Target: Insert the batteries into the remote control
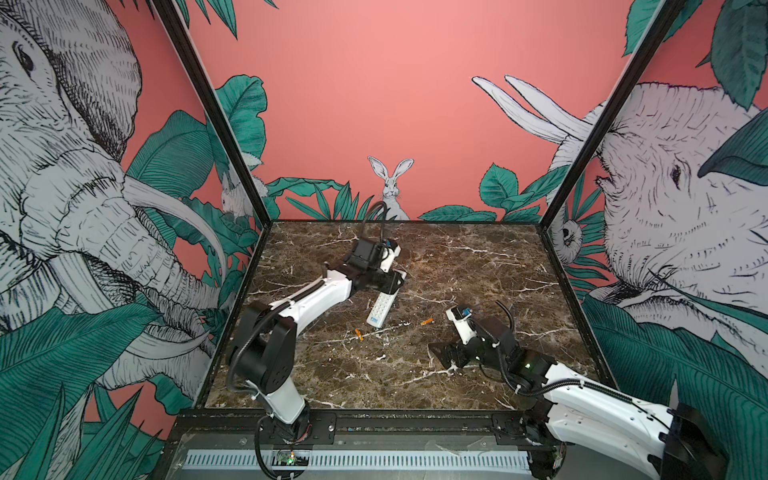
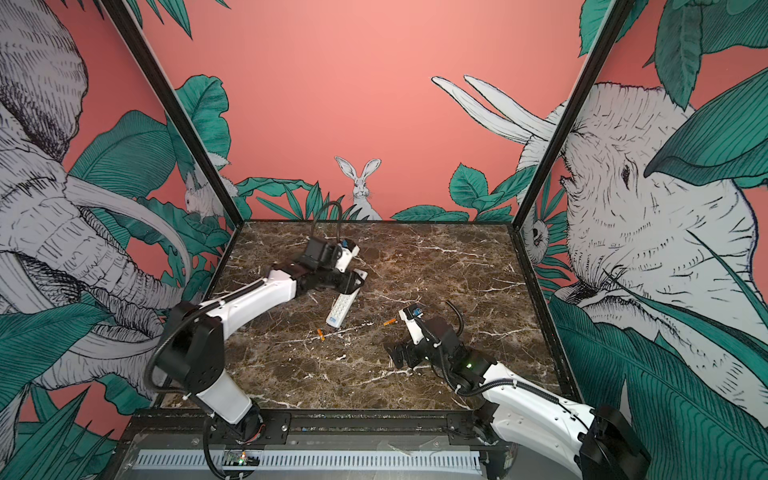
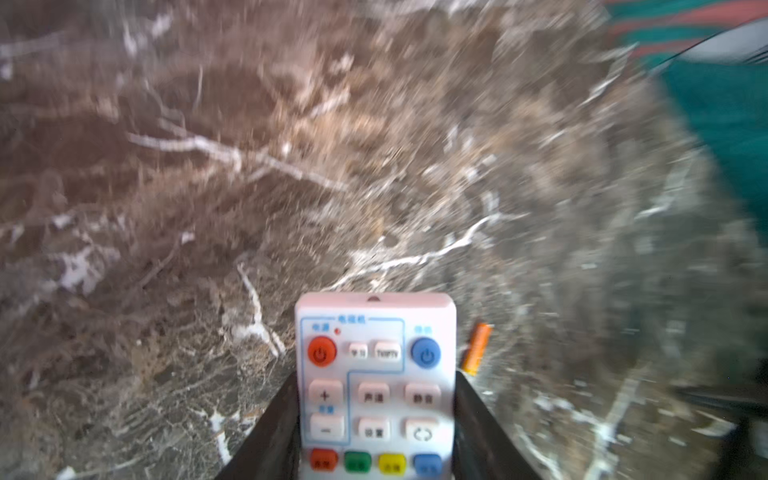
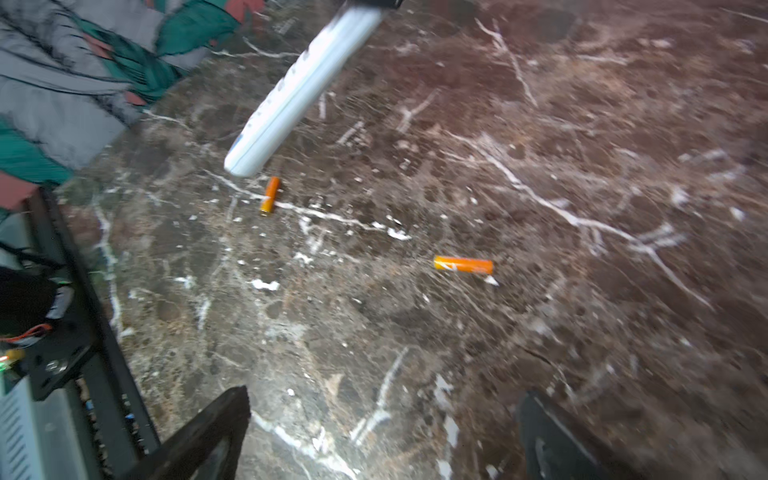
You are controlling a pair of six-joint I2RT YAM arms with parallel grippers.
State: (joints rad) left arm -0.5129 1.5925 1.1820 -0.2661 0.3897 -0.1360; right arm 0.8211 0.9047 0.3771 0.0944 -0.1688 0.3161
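The left gripper (image 1: 390, 284) is closed on the remote control (image 1: 379, 311) toward the back middle of the tabletop (image 1: 478, 266). In the left wrist view its two dark fingers (image 3: 274, 432) press against the long side edges of the remote control (image 3: 376, 332). The button face is turned toward that camera, and the end with the red and blue round buttons reaches past the fingertips. In both top views the rest of the white body slants from the grip toward the front of the tabletop and ends in the blue logo (image 2: 332, 321). Whether that low end touches the marble cannot be told. The left battery (image 1: 358, 334) lies flat on the tabletop just in front of the logo end, close to it but apart. In the right wrist view the same battery (image 4: 270, 195) sits just beyond the rounded tip of the remote control (image 4: 299, 87). The right battery (image 1: 427, 321) lies on the tabletop to the right of the remote control, between it and the right gripper (image 1: 442, 353). That gripper hangs over the front right part of the tabletop with its fingers (image 4: 208, 432) spread wide and nothing between them. The right battery (image 4: 463, 265) is near it but untouched.
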